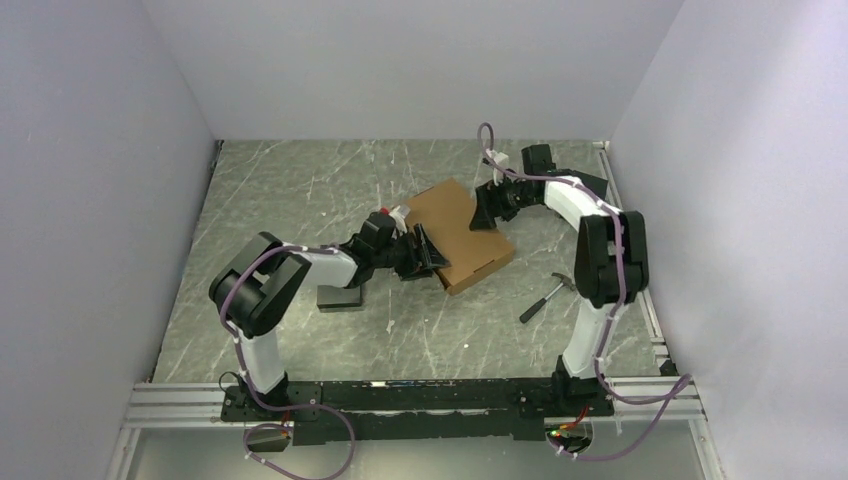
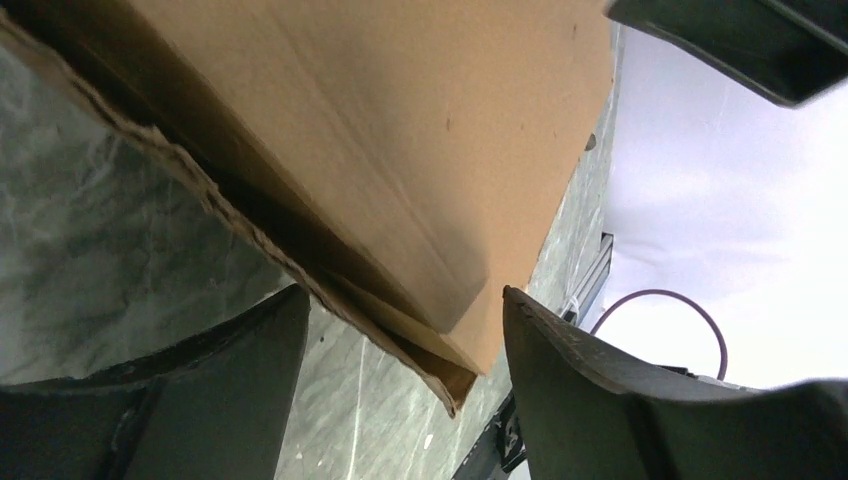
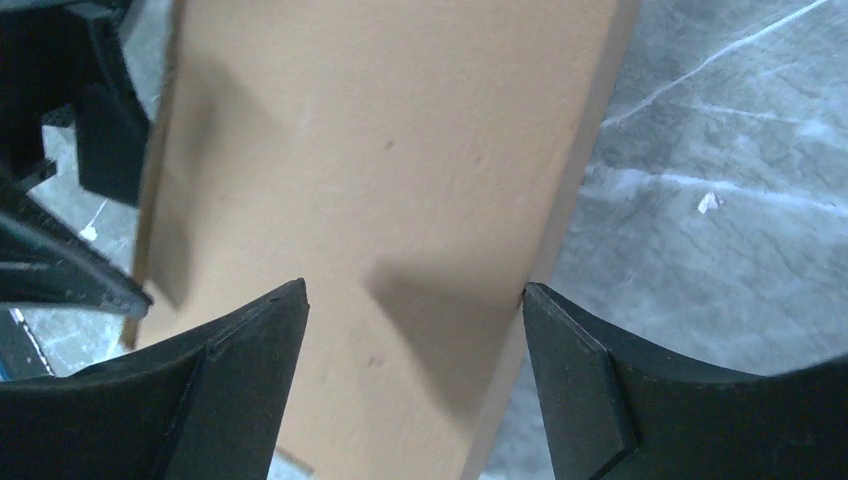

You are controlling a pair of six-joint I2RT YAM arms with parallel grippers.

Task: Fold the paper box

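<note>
Top view: shows the paper box [image 1: 460, 232] lying flat in the middle of the surface [image 1: 300, 200], lid up, long axis running from far-left to near-right. Puts the left hand [image 1: 425, 255] against the near-left long side and the right hand [image 1: 487, 212] at the far-right long side, both about equally near.

Left wrist view: looks along the paper box [image 2: 380, 130] from low over the surface. Has 1 box corner reaching toward the gap of the left hand [image 2: 405, 310], the 2 fingers [image 2: 230, 380] spread and grasping nothing. Shows a seam gaping along that near side, a flap apparently not fully tucked.

Right wrist view: looks down on the lid of the paper box [image 3: 400, 150]. Shows the right hand [image 3: 415, 295] released, fingers straddling the lid, 1 tip right at the box edge; cannot tell whether pressing or hovering just above.

Probably calls for closing that gaping seam from the left while steadying the lid from the right.
</note>
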